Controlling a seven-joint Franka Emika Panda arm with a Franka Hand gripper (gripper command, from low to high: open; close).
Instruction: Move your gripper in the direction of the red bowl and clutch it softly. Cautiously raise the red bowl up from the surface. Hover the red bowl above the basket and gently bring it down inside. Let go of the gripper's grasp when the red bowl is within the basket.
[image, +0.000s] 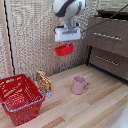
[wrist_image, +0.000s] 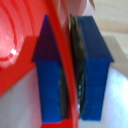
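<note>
The red bowl (image: 64, 49) is small, round, shallow and plain red, with a smooth, slightly glossy surface; a highlight shows on its inner face in the wrist view (wrist_image: 20, 45). It hangs in the air just under my gripper (image: 67, 42), high above the wooden floor (image: 95, 105) and clear of everything on it.

My two blue fingers (wrist_image: 95, 70) are closed on the bowl's thin rim: one pad sits inside the wall, the other outside, and the red edge runs as a narrow band between them. The pads look flat and block-shaped, with dark inner faces pressed to the rim.

The basket (image: 20, 107) stands on the floor toward the exterior view's left, well apart from the bowl and far below it. It is red, rectangular, with mesh sides and a grey-blue rim.

A printed snack bag (image: 44, 81) stands upright just beside the basket. A pink mug (image: 78, 85) with a handle sits on the floor below the bowl, slightly toward the exterior view's right. A dark wooden drawer unit (image: 107, 45) with metal handles stands behind.
</note>
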